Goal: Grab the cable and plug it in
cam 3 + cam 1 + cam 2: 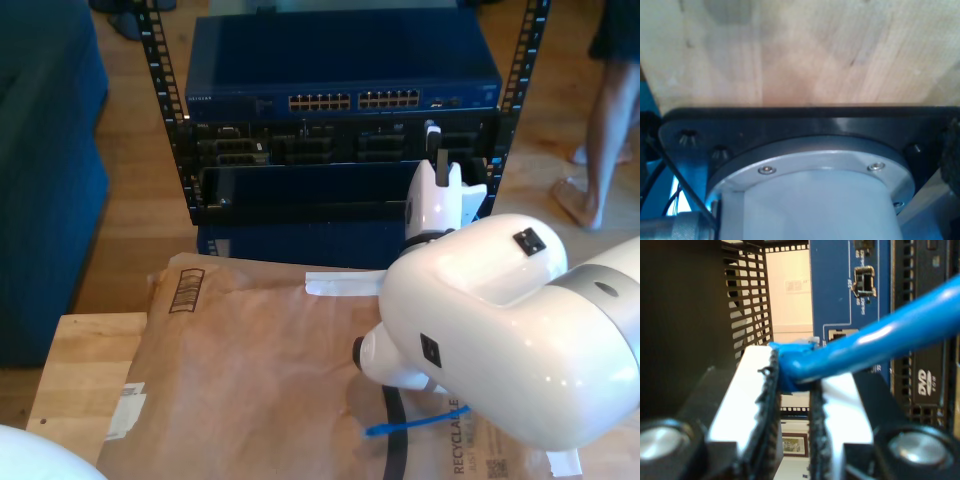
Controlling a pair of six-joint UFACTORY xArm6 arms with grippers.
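Item: the cable point(875, 342), thin, bright blue, round-jacketed. One end is clamped between the pads point(767, 390) of the second gripper point(794, 385), jaws drawn narrow onto the blue boot just behind the plug. A pale, clear plug tip point(807, 342) projects past the pads toward a rack front. In the exterior view a short blue loop point(415, 422) of the cable lies on the brown paper point(250, 370) near the bench's front edge, beneath the white arm housing point(500, 320).

Location of held end: close before the blue panel point(845, 285), with a socket opening point(842, 333) just beyond the plug tip. The exterior view places the white gripper point(440, 195) at the rack point(340, 140), toward that view's right, below the blue switch point(340, 70) with its rows of ports.

Handling, as judged: light and limp along its length, so the trailing run will sag and tug sideways on the plug. The boot is the stiffest section and the soundest place to hold; the jacket looks smooth and could slip through the pads. The plug's latch tab is likely fragile under skewed pressure, so a square approach suits it.

Item: the first gripper. Its wrist view shows a black mounting plate point(810, 125), a grey flange point(820, 170) and pale wooden board point(805, 50); its jaws are wide apart.

Also present: a person's legs point(600, 110) at the exterior view's right edge.
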